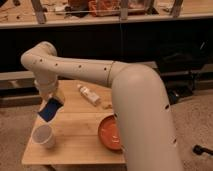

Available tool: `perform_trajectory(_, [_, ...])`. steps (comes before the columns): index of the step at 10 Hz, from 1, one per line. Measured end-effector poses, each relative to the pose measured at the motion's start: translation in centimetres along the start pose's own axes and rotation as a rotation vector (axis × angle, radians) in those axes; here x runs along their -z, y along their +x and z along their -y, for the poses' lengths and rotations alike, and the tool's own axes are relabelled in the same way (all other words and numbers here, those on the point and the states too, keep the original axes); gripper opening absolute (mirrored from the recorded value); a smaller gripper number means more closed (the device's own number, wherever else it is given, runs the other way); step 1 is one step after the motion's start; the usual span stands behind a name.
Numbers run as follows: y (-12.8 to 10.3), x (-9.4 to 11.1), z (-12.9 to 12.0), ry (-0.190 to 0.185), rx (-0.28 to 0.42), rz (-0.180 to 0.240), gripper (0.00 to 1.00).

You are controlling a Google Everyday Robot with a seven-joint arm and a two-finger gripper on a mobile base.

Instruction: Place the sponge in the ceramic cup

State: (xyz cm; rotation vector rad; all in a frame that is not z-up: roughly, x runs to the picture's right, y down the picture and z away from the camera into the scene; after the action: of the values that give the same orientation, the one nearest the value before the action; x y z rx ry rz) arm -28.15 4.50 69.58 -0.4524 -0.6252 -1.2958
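The dark-blue sponge (50,110) hangs above the left part of the wooden table (80,135), tilted, held in my gripper (54,101), which is shut on its upper edge. The white ceramic cup (44,135) stands upright near the table's front left corner, below and slightly left of the sponge, apart from it. My white arm sweeps in from the lower right, across the table and over to the left.
A slim white bottle (88,94) lies on the table's back middle. An orange round plate (110,132) sits at the front right, partly covered by my arm. Dark shelving and a cluttered bench stand behind the table.
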Motion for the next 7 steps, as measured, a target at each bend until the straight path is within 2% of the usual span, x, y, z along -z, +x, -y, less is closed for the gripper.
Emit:
perform_trajectory(2, [-1.1,0.2,0.9,0.015,0.03,0.009,0.0])
perform_trajectory(7, [-2.9,-1.7,2.3,0.043,0.095,0.008,0.0])
